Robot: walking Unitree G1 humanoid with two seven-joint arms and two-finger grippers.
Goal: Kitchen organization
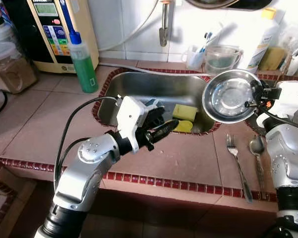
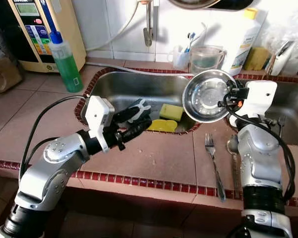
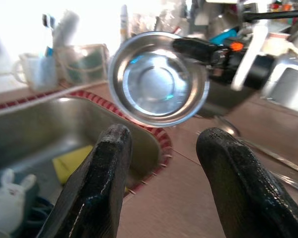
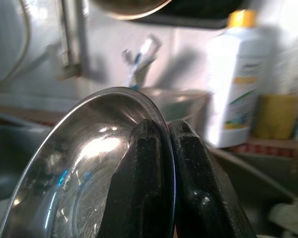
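Left eye: right gripper (image 1: pixel 252 97) clamped on rim of steel bowl (image 1: pixel 232 95), raised over sink (image 1: pixel 139 89) corner; fork (image 1: pixel 237 166) and spoon (image 1: pixel 257 157) below it; left gripper (image 1: pixel 161 130) well above yellow sponge (image 1: pixel 184 112).

Left wrist: fingers (image 3: pixel 97 191) spread apart, bowl beyond.

Right wrist: fingers (image 4: pixel 145 183) pinching bowl rim.
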